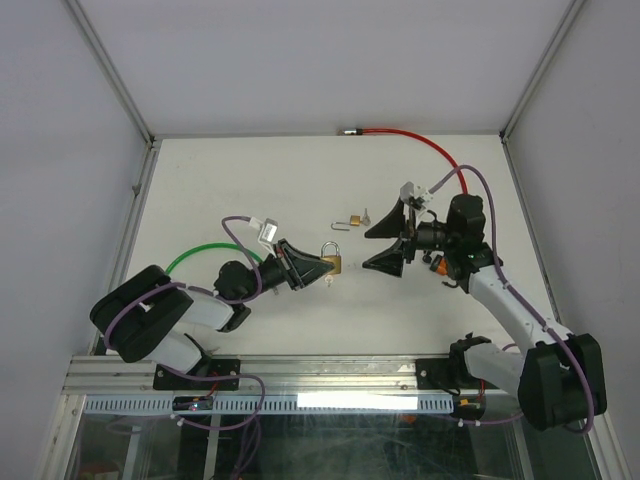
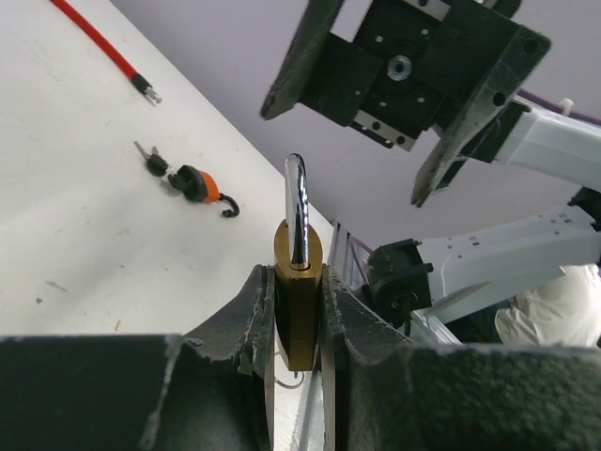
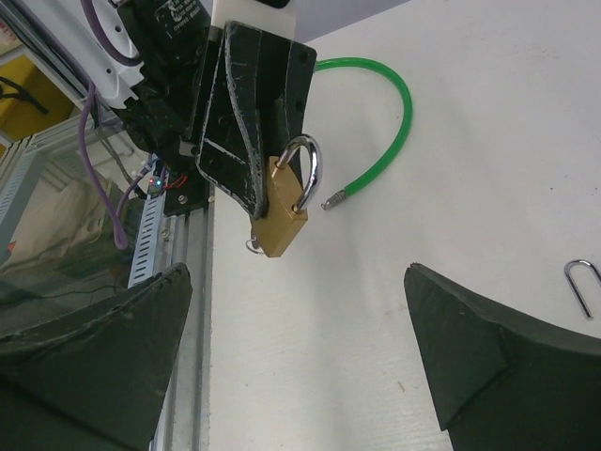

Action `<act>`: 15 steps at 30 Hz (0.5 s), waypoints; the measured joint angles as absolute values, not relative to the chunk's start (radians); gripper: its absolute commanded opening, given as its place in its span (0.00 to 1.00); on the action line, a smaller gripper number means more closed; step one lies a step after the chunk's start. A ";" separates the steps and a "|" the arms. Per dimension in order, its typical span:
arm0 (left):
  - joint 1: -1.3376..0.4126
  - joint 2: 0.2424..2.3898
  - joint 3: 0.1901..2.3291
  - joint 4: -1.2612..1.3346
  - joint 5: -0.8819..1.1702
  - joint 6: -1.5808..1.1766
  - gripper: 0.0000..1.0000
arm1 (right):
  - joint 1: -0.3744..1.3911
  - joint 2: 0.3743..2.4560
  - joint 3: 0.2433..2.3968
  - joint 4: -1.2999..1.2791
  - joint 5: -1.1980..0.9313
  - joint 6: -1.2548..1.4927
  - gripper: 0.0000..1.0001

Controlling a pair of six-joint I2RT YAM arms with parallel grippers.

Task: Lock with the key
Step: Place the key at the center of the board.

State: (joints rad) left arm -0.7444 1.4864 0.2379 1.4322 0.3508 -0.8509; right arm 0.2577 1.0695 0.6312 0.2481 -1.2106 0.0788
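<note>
The left gripper (image 1: 318, 266) is pinching the brass padlock (image 1: 334, 263) by its flat sides, just left of the middle of the bench (image 1: 250, 190). In the left wrist view its two black fingers (image 2: 246, 315) are pressed against the lock body, and the steel shackle (image 2: 297, 211) stands up out of them, edge-on to the camera. The right wrist view shows the same lock from the other side: the body hangs tilted below the left fingers, and a small wire ring shows at its lower corner (whether the shackle's far leg is seated in the body cannot be told, since a finger hides it). The right gripper (image 1: 388, 242) is spread wide and holds nothing. It faces the padlock from the right, near it but apart. Beyond the gap between the two grippers, a little farther from the arm bases, a second small brass padlock (image 2: 197, 183) lies flat on the bench with what look like keys (image 2: 148, 163) at one end and its shackle at the other, touched by neither gripper. A red cable (image 1: 400, 133) runs along the far edge of the bench and curves down toward the right arm. A green cable (image 1: 205, 253) arcs beside the left arm, its free end lying near the held padlock.
</note>
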 measured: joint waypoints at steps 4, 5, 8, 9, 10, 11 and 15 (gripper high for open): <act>-0.744 1.486 0.257 1.437 0.403 -0.847 0.00 | 0.281 1.093 0.603 0.315 -1.214 0.084 0.99; -0.744 1.486 0.260 1.438 0.416 -0.845 0.00 | 0.284 1.098 0.594 0.332 -1.213 0.085 0.99; -0.744 1.486 0.263 1.439 0.455 -0.836 0.00 | 0.298 1.107 0.575 0.371 -1.214 0.086 0.99; -0.744 1.486 0.263 1.439 0.464 -0.831 0.00 | 0.302 1.110 0.574 0.381 -1.214 0.088 0.84; -0.744 1.486 0.263 1.439 0.480 -0.826 0.00 | 0.307 1.113 0.574 0.395 -1.215 0.088 0.71; -0.744 1.486 0.264 1.440 0.489 -0.823 0.00 | 0.311 1.116 0.573 0.414 -1.216 0.088 0.70; -0.744 1.486 0.275 1.441 0.530 -0.818 0.00 | 0.329 1.124 0.569 0.467 -1.185 0.253 0.66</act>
